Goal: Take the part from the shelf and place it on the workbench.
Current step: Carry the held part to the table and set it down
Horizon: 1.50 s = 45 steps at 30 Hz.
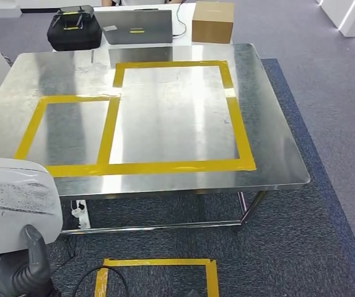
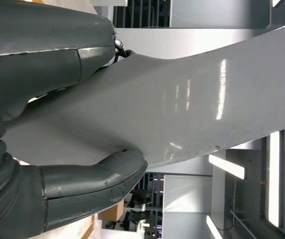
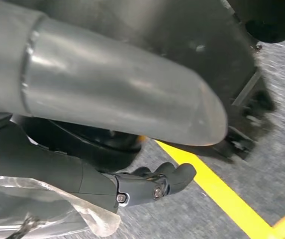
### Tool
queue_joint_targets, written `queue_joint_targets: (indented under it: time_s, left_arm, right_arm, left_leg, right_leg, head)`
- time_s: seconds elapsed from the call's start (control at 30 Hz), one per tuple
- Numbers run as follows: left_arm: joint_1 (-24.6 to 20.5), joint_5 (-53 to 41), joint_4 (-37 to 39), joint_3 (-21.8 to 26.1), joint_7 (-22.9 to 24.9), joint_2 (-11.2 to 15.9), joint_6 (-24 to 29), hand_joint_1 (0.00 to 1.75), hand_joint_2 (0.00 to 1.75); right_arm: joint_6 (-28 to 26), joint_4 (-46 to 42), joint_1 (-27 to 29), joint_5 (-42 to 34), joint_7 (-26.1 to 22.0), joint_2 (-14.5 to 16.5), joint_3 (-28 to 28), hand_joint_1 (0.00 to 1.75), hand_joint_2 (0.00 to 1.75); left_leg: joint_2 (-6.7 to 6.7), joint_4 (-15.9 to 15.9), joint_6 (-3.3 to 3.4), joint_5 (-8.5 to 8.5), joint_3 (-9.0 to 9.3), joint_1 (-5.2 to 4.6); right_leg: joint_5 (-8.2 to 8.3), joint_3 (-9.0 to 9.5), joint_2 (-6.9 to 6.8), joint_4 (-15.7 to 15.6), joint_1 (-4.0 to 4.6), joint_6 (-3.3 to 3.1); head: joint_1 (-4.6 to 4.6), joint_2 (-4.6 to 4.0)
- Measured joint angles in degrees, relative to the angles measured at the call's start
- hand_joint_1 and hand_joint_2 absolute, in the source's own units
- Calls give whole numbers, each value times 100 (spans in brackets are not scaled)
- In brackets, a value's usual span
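A large white, scuffed curved part sits at the lower left of the head view, below the near left corner of the steel workbench. My left hand holds it from underneath. In the left wrist view the part is a wide pale sheet, and my left hand grips it with the thumb on one side and the fingers on the other. Yellow tape marks two rectangles on the bench top. My right hand hangs over the carpet, thumb and fingers apart, holding nothing.
Behind the workbench a white table carries a black bag, a laptop and a cardboard box. A power strip lies under the bench. A yellow tape square marks the carpet at my feet.
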Motion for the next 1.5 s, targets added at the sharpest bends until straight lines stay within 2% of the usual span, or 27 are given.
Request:
queue_joint_targets:
  time_s: [0.07,0.1,0.13,0.17,0.2,0.23,0.27,0.3,0.33,0.43,0.5,0.57,0.63,0.67,0.7,0.77,0.83,0.93,1.0,1.07,1.13,1.17,1.2,1.27,1.33,1.43,1.5]
  left_arm:
    - [-2,1,3,1,0,9,1,175,175]
    - [0,1,4,2,0,13,2,175,175]
    - [1,2,5,2,0,16,2,175,175]
    - [1,2,7,3,0,19,2,175,175]
    - [1,2,7,3,0,20,2,175,175]
    - [1,2,8,3,0,21,2,175,175]
    - [1,3,10,4,0,22,2,175,175]
    - [1,3,14,5,0,23,2,175,175]
    - [6,4,18,5,0,23,3,175,175]
    - [19,4,23,2,0,20,8,175,175]
    - [11,2,23,-3,0,16,9,175,175]
    - [3,1,23,-4,0,12,9,175,175]
    - [4,2,24,-4,0,9,9,175,175]
    - [4,2,25,-4,0,9,9,175,175]
    - [5,2,25,-4,0,8,9,175,175]
    - [4,2,27,-4,0,6,9,175,175]
    - [2,3,32,-4,0,4,9,175,175]
    - [-1,-39,39,-2,28,5,54,175,175]
    - [-75,-484,129,68,319,60,469,175,175]
    - [-407,-1840,508,278,1197,299,1354,175,175]
    - [-953,-4096,1181,603,2209,727,2073,175,175]
    - [-1262,-5386,1594,741,2538,966,2214,175,175]
    - [-1578,-6613,2014,840,2742,1199,2256,175,175]
    - [-2175,-8270,2862,891,3014,1624,2116,175,175]
    - [-2794,-8565,3715,864,3323,2018,1778,175,175]
    - [-3818,-7939,5067,779,3719,2562,1236,175,175]
    - [-4411,-7757,5803,717,3838,2834,1096,175,175]
  right_arm:
    - [0,0,-4,-1,-1,0,-1,0,0]
    - [0,0,-1,-1,0,0,-1,0,0]
    - [0,0,2,0,1,0,-2,0,0]
    - [0,0,4,1,1,0,-2,0,0]
    - [0,0,4,0,1,0,-3,0,0]
    - [1,1,6,0,1,0,-3,0,0]
    - [2,1,6,0,1,0,-3,0,0]
    - [4,2,4,-1,1,0,-3,0,0]
    - [7,2,3,-1,2,0,-3,0,0]
    - [10,1,-4,0,2,-1,-7,0,0]
    - [11,0,-10,1,-1,-2,-7,0,0]
    - [9,0,-13,1,-2,-3,-7,0,0]
    - [-1,-1,-13,-1,-2,-7,-8,0,0]
    - [-5,-1,-14,-1,-2,-8,-9,0,0]
    - [-8,-1,-15,-1,-2,-10,-9,0,0]
    - [-7,0,-11,1,-2,-13,-9,0,0]
    - [-5,0,-7,1,-1,-14,-10,0,0]
    - [8,0,4,9,8,-9,-11,0,0]
    - [81,0,2,67,40,-2,-5,0,0]
    - [195,0,-19,156,116,3,13,0,0]
    - [262,0,-53,212,231,21,39,0,0]
    - [274,0,-71,228,288,34,55,0,0]
    - [280,0,-89,237,330,49,73,0,0]
    - [302,0,-135,249,363,73,111,0,0]
    - [380,0,-179,251,354,90,143,0,0]
    - [547,-1,-203,270,340,93,186,0,0]
    - [604,-3,-215,290,334,91,224,0,0]
  left_leg:
    - [4,697,-63,-276,-461,32]
    - [5,898,-80,-429,-647,47]
    - [5,939,-88,-493,-759,56]
    - [6,808,-87,-419,-791,62]
    - [7,539,-79,-212,-758,64]
    - [16,181,-63,113,-695,64]
    - [27,-122,-42,351,-643,53]
    - [36,-333,-11,516,-608,39]
    - [42,-447,26,608,-599,25]
    - [29,-524,131,614,-518,21]
    - [31,-578,186,592,-416,38]
    - [33,-594,238,536,-355,35]
    - [23,-594,264,456,-276,31]
    - [14,-595,263,411,-218,30]
    - [6,-595,258,361,-146,28]
    - [-4,-592,227,247,-14,19]
    - [-8,-602,167,155,50,7]
    - [-7,-540,68,158,100,0]
    - [0,-224,6,144,-22,4]
    - [6,379,-74,-76,-386,34]
    - [8,833,-139,-325,-755,69]
    - [9,832,-157,-288,-836,78]
    - [11,656,-165,-113,-829,82]
    - [15,-39,-163,423,-620,92]
    - [20,-547,-128,633,-483,81]
    - [19,-637,-27,684,-489,65]
    - [27,-682,27,725,-458,93]
  right_leg:
    - [-92,114,-4,-23,-5,-18]
    - [-143,172,-2,-23,-6,-18]
    - [-196,240,2,-23,-6,-15]
    - [-252,320,7,-23,-6,-9]
    - [-310,405,11,-24,-7,0]
    - [-369,462,12,-29,-7,19]
    - [-423,526,15,-30,-1,47]
    - [-463,553,13,-37,4,79]
    - [-485,572,12,-39,9,118]
    - [-480,565,5,34,6,211]
    - [-505,290,4,478,3,243]
    - [-734,-209,4,1209,5,265]
    - [-979,-590,6,1595,7,272]
    - [-946,-643,6,1523,8,267]
    - [-777,-609,6,1282,9,254]
    - [-239,-417,4,563,18,206]
    - [9,-281,3,149,38,154]
    - [43,-145,2,67,33,79]
    - [39,-22,-7,-3,-1,32]
    - [3,62,-27,-42,-17,-7]
    - [-38,100,-31,-46,-18,-25]
    - [-58,122,-30,-46,-18,-28]
    - [-77,152,-32,-46,-18,-28]
    - [-107,213,-22,-46,-17,-22]
    - [-113,206,15,-41,-5,11]
    - [-124,153,47,-42,11,108]
    - [-233,66,53,104,16,163]
  head:
    - [-24,0]
    - [-20,0]
    - [-21,0]
    - [-21,0]
    - [-21,0]
    - [-24,0]
    - [-22,0]
    - [-26,0]
    - [-28,0]
    - [-30,1]
    - [-12,1]
    - [11,0]
    - [26,0]
    - [29,0]
    - [33,0]
    - [30,0]
    - [27,0]
    - [26,0]
    - [10,0]
    - [-2,0]
    - [-3,0]
    - [-6,0]
    - [-6,0]
    - [-3,0]
    - [-12,0]
    - [-19,0]
    - [-7,0]
